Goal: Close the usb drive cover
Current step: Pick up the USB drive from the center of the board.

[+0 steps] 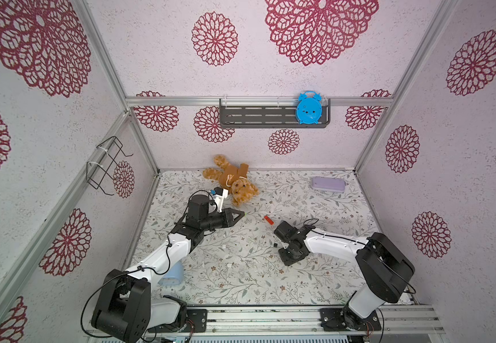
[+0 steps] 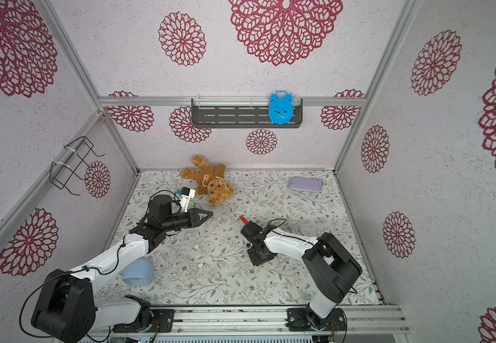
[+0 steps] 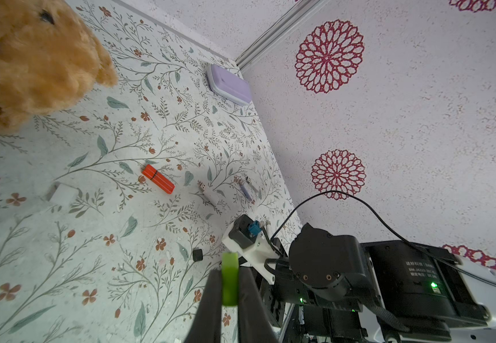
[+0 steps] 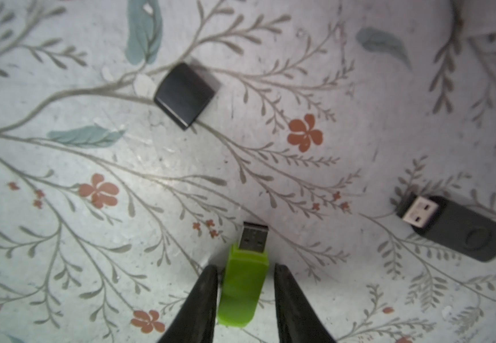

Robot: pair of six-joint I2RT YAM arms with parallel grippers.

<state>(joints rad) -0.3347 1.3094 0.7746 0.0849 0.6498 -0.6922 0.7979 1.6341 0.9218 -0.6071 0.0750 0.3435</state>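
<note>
A green usb drive [image 4: 243, 291] lies on the flowered table with its metal plug [image 4: 254, 237] bare. My right gripper [image 4: 246, 268] is down at the table, a finger on each side of the drive's body. A thin strip of table shows between the drive and the fingers, so the jaws are open. The left gripper [image 3: 230, 271] hovers above the table's left half, also seen in both top views [image 1: 242, 213] [image 2: 211, 213]. It is shut on the green usb drive cover [image 3: 229, 261], which sticks out past the fingertips.
A black cap [image 4: 185, 95] and a black swivel drive [image 4: 460, 228] lie near the right gripper. An orange drive [image 1: 268, 220] lies between the arms. A teddy bear [image 1: 235, 181], a purple case [image 1: 328, 184] and a blue cup [image 2: 137, 274] lie farther off.
</note>
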